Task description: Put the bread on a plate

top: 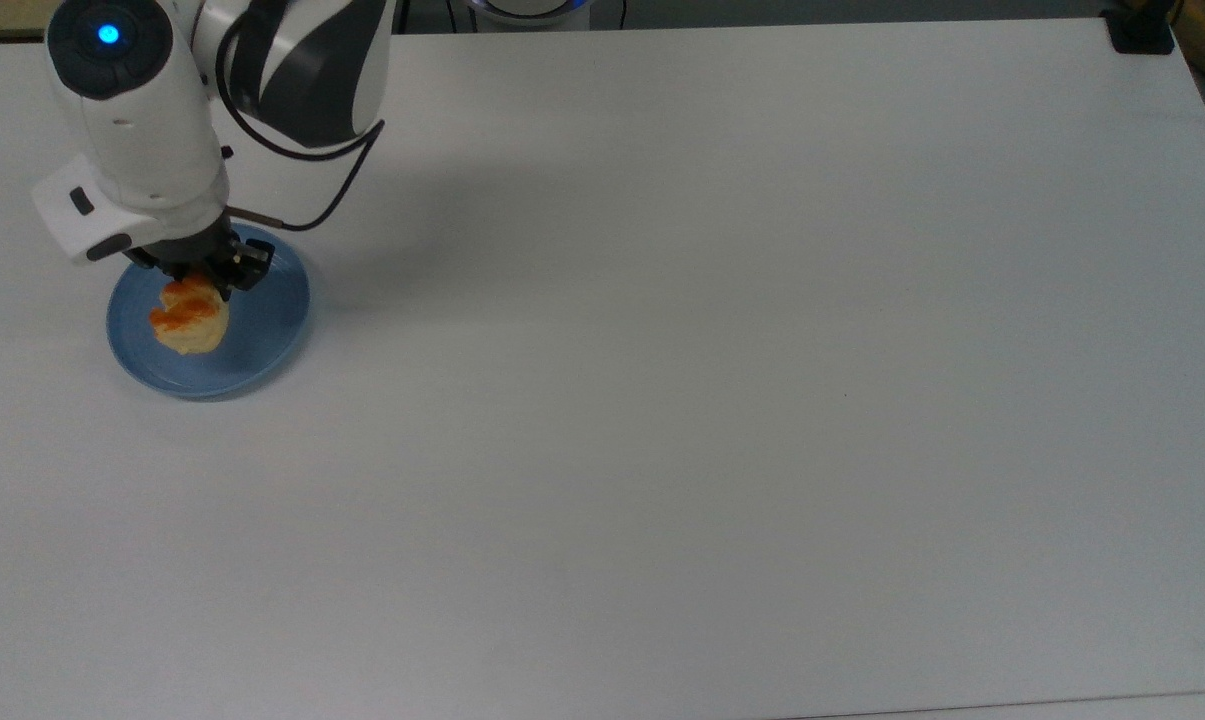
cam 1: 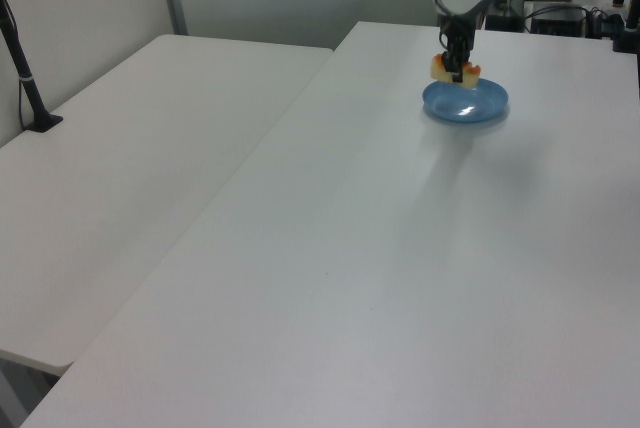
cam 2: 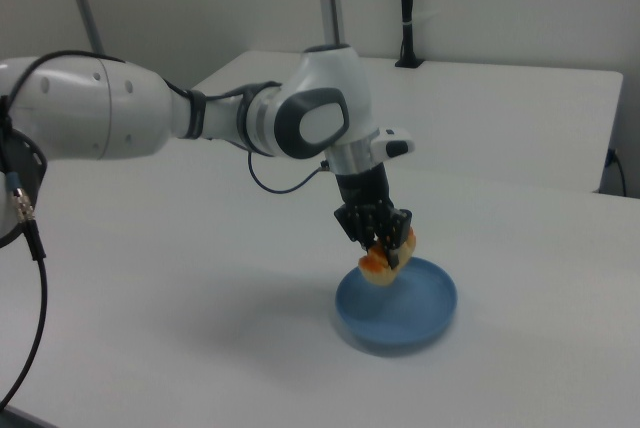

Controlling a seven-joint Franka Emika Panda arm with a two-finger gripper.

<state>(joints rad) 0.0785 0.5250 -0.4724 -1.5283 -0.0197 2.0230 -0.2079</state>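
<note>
A: Top view, starting at its left. The plate (top: 262,340) sits near the table's (top: 722,400) left edge, with a bare strip of table between its rim and that edge. The gripper (top: 200,284) is over the plate's far-left part, jaws closed on the bread (top: 191,318).

B: Is the bread resting on the plate?

A: Not quite, by the right view. The bread (cam 2: 388,252) hangs from the gripper (cam 2: 380,240) just above the plate's (cam 2: 420,323) far rim, a gap showing below it. It is held across its middle.

B: The left view?

A: Agrees. The bread (cam 1: 455,70) is clamped in the gripper (cam 1: 456,66) directly over the plate (cam 1: 485,108), toward its back side.

B: Why off-centre?

A: My guess is the arm reaches from behind the plate. The bread is over the plate but near the rim, so it might roll out on release. Easing toward the middle looks safer.

B: Room to move?

A: Plenty toward the top view's right, a wide open tabletop. Only a black mount (top: 1142,30) stands at the far right corner, well apart.
</note>
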